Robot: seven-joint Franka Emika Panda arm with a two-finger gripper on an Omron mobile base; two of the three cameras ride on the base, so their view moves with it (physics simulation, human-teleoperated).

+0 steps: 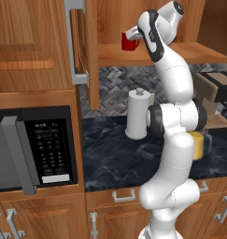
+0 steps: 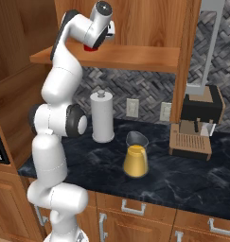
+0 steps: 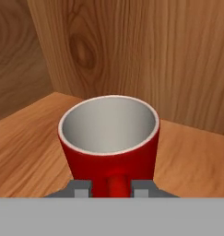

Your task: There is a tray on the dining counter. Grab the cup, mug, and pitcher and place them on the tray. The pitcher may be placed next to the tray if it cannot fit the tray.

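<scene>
Fingers (image 3: 111,188) stand open around the mug (image 3: 109,138) handle; wrist hides most of it from behind.

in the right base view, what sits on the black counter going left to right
paper towel roll → pitcher → coffee machine

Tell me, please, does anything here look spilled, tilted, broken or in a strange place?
Nothing stands out. The red mug stands upright and empty on the wooden shelf, with the hand at its handle. The pitcher and paper-towel roll stand upright on the counter, no spill.
</scene>
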